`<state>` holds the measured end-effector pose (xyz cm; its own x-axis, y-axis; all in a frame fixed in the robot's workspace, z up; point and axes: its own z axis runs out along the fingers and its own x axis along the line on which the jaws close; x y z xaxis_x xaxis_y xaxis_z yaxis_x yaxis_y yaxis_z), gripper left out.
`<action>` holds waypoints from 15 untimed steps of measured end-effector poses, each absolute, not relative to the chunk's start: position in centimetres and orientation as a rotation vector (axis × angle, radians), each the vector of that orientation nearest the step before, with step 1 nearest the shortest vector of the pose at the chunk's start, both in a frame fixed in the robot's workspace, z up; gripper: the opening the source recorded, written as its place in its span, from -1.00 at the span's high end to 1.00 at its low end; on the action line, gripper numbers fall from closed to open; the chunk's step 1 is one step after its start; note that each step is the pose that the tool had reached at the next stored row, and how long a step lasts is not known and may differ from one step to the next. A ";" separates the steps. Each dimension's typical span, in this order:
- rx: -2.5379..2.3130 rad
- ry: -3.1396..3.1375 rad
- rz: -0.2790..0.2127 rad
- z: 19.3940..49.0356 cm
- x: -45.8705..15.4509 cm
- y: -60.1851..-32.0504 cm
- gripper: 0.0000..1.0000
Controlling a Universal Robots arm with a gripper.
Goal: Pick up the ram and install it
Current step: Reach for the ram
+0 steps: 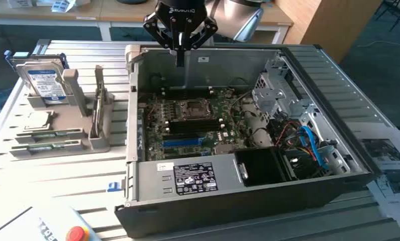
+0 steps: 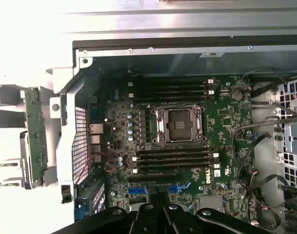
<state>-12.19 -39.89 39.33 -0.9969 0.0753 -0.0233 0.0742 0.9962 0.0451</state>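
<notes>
Looks like a robotics lab or hardware test workshop. Has an industrial robot arm (image 1: 243, 17) hanging over an opened desktop computer case (image 1: 254, 196), with motherboard (image 1: 200, 123), loose cables (image 1: 310, 143) and drive cage (image 1: 280, 95) all bared. Set on a slatted metal tabletop (image 1: 73, 186), alongside a grey parts holder (image 1: 96, 140) carrying a hard drive (image 1: 44, 83). Shows a red emergency-stop button (image 1: 77, 233) at the near edge, printed sheets (image 1: 388, 155) at the exterior view's right, and wooden workbenches (image 1: 79, 17) behind.

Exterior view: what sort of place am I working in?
Probably a robotics lab bench for PC assembly: an open computer case on a slatted metal table, a grey parts holder beside it, a red emergency-stop button.
</notes>
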 end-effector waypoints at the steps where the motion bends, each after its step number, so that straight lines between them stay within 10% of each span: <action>1: 0.117 3.114 0.069 39.3 -12.2 -39.9 0.80; 15: 0.117 3.114 0.069 39.3 -12.2 -39.9 0.80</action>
<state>-12.21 -39.88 39.33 -0.9969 0.0753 -0.0233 0.0742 0.9962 0.0450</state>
